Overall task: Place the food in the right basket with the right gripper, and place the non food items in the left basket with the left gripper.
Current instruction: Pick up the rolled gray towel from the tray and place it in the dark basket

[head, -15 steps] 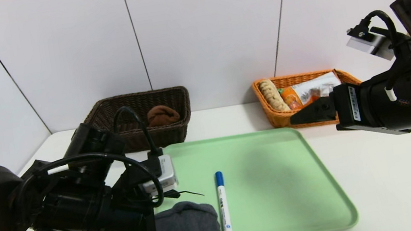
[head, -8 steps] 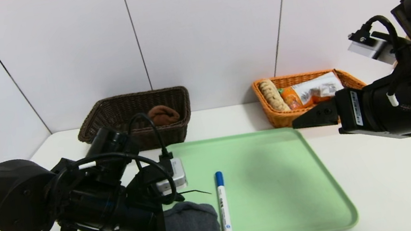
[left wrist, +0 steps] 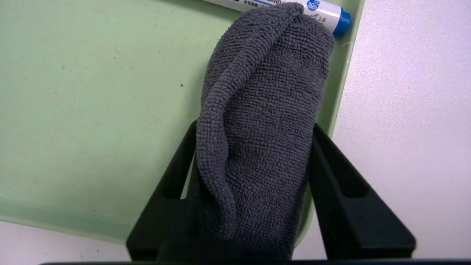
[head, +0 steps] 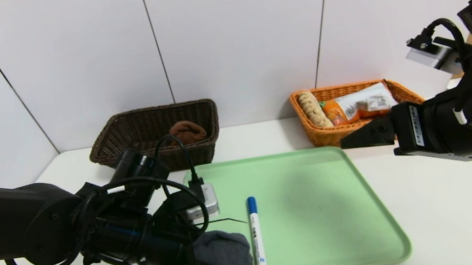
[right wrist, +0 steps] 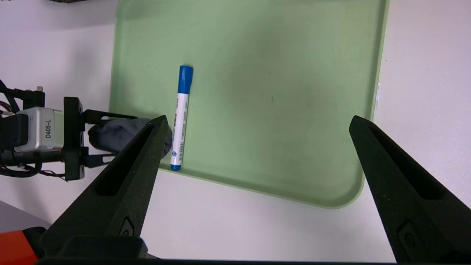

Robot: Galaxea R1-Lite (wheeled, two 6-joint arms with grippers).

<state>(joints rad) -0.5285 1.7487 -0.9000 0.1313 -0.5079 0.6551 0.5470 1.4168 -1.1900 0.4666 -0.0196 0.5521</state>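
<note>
While the left pincer (left wrist: 254,191) is lying low at the near left corner of the flat light green plastic tray (head: 323,213), its two black fingers (left wrist: 173,184) are pressing on both sides of the folded grey terry cloth (left wrist: 261,121), so it is gripping this cloth. The cloth is resting on the tray floor at the near rim, and its far end is touching the white marker with blue cap (head: 257,237), which is lying just beside it on the tray. The right pincer (right wrist: 257,154) is hanging high above the right side of the white worktop (head: 463,211), wide open and holding nothing. The rectangular dark brown woven wicker basket (head: 124,135) is standing at the back left of the worktop and is carrying the rolled brown towel (head: 187,131). The rectangular orange-tan woven wicker basket (head: 316,137) is standing at the back right, and inside it the beige-and-brown marbled bread roll (head: 311,109) is lying beside the long orange snack bag with a white-grey printed back (head: 358,105). The two baskets are well apart, with the tray in front and between them
</note>
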